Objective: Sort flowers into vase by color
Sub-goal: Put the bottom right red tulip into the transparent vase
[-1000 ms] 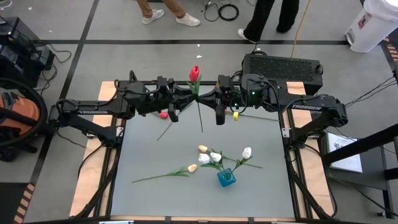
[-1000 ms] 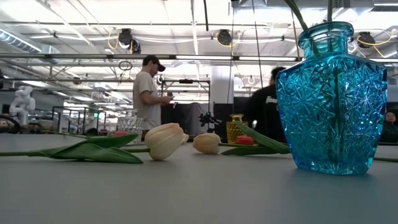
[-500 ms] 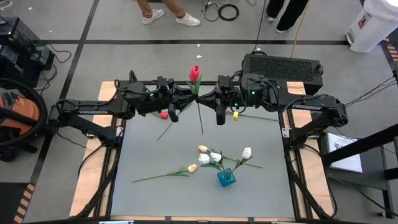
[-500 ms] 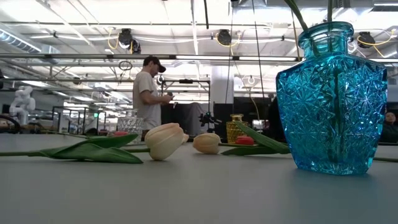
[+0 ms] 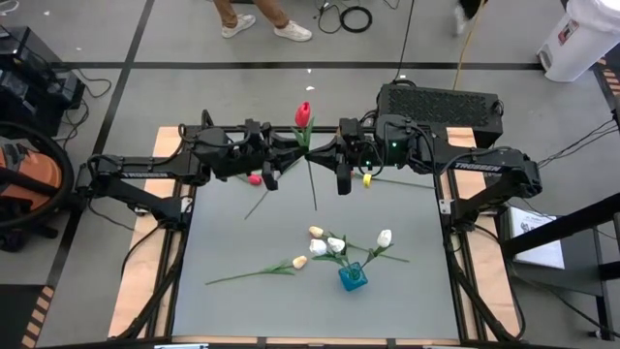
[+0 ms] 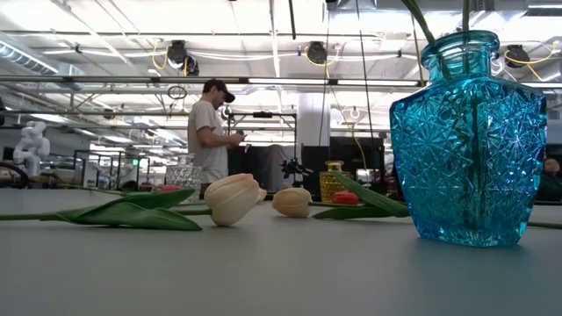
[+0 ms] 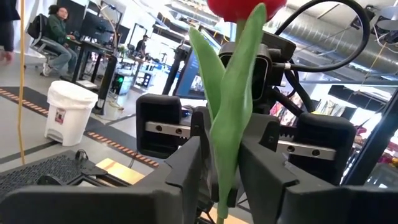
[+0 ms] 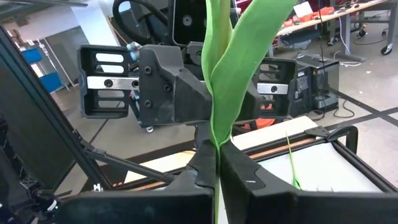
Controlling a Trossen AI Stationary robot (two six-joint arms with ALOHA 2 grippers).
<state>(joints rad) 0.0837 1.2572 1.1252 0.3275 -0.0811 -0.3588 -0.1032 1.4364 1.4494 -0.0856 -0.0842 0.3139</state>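
My left gripper (image 5: 298, 147) and right gripper (image 5: 316, 147) meet nose to nose above the table's far middle, the right shut on one red tulip (image 5: 303, 114), the left still closing on it. Its stem end (image 5: 314, 202) points toward the near edge. The blue glass vase (image 5: 353, 277) stands near the front and holds white tulips (image 5: 336, 244). A cream tulip (image 5: 299, 262) and another cream head (image 5: 316, 232) lie flat beside it. A red head (image 5: 255, 178) lies under the left arm, a yellow glass vase under the right. My left gripper is closing on the red tulip's stem and leaves (image 7: 225, 163) below the head, between its two fingers, coming level from the table's left and lying across the stem. The tulip is lifted clear of the table. My right gripper pinches the same stem where the leaves join (image 8: 216, 149), between its two fingers, coming level from the table's right and across the stem. It stands right opposite the left gripper, and the leaves stick out past the fingers.
The grey mat (image 5: 242, 242) has bare room at its left and right parts. In the low view the blue vase (image 6: 470, 132) stands close, with cream heads (image 6: 233, 197) and green leaves (image 6: 132, 213) lying beside it. A person (image 6: 209, 132) stands beyond the far edge.
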